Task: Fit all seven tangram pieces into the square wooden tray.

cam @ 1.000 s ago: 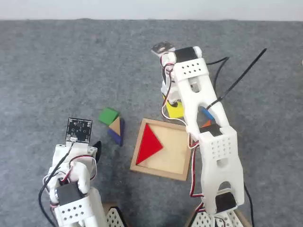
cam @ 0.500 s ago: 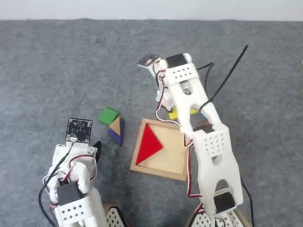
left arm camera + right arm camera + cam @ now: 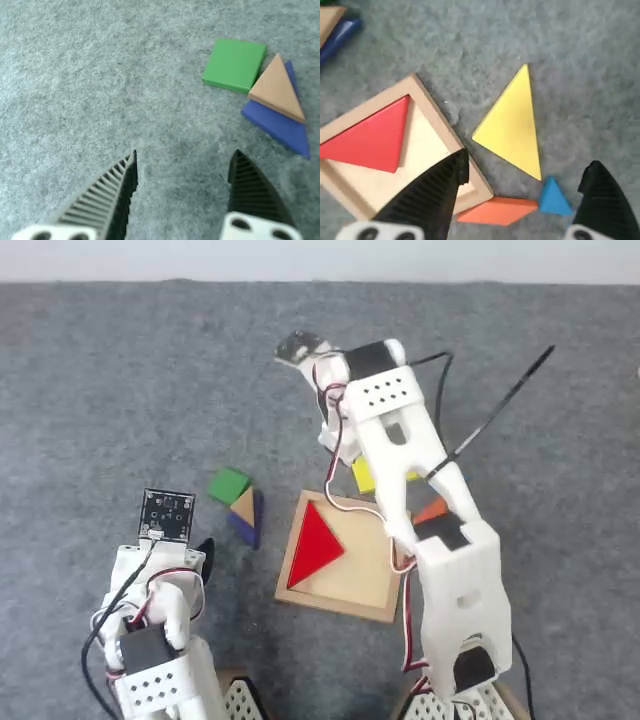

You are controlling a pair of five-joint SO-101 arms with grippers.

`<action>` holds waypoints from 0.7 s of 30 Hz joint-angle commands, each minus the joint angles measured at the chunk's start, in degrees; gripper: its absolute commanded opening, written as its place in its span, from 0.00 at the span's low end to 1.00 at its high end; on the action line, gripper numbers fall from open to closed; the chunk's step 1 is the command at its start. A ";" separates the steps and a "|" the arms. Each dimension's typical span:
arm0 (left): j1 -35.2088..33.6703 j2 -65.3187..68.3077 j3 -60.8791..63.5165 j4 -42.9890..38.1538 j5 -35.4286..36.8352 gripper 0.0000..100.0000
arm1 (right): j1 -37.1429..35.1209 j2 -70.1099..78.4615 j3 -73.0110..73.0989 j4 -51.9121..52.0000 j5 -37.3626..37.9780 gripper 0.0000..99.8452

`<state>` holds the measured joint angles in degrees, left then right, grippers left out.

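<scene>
high view; yellow triangle (image 3: 366, 478) half hidden by right arm (image 3: 400, 440); orange piece (image 3: 431, 510) mostly hidden

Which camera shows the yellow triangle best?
The right wrist view: the whole yellow triangle lies uncovered beside the tray. In the high view the right arm hides most of it. The left wrist view faces the green square.
</scene>
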<state>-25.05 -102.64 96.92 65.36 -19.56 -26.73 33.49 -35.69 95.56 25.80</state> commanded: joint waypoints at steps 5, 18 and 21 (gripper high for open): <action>0.09 0.26 -0.40 -0.18 -0.62 0.28 | -0.22 -19.74 32.26 -22.37 2.02 0.35; 0.09 0.26 -0.40 -0.18 -0.62 0.28 | 3.91 -11.91 34.81 -30.20 6.68 0.36; 0.09 0.26 -0.40 -0.18 -0.62 0.28 | 3.47 -9.45 33.05 -28.88 6.77 0.36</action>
<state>-24.97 -102.64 96.92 65.36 -19.56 -23.65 23.91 1.58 66.20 31.78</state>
